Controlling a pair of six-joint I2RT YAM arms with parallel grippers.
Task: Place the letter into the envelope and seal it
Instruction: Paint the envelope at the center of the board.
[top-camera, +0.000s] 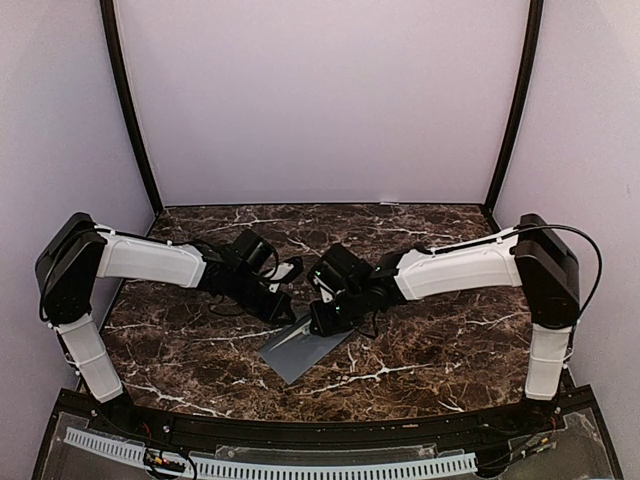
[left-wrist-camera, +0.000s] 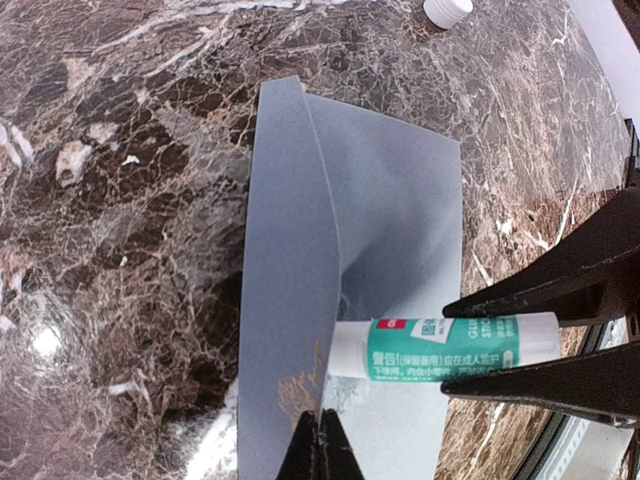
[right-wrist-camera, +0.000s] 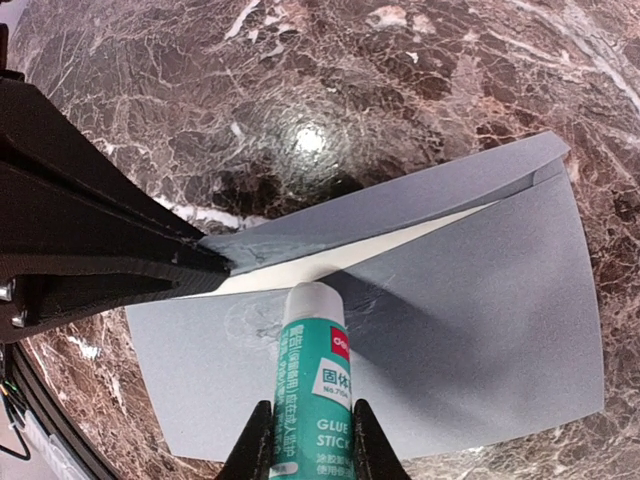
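On the table (top-camera: 430, 345) the envelope (top-camera: 300, 350), letter (right-wrist-camera: 330, 262) inside, glue stick (right-wrist-camera: 312, 370) tip at its mouth.

The slate-grey envelope (top-camera: 296, 352) lies flat near the middle of the dark marble table (top-camera: 440, 350), its pointed flap (right-wrist-camera: 400, 205) raised partly off the body. Under that flap, a thin cream sliver of the letter (right-wrist-camera: 330, 262) shows inside the opening.

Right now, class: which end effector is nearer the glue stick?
Right. The right end effector grips the glue stick; the left end effector pinches the envelope flap beside the stick's tip.
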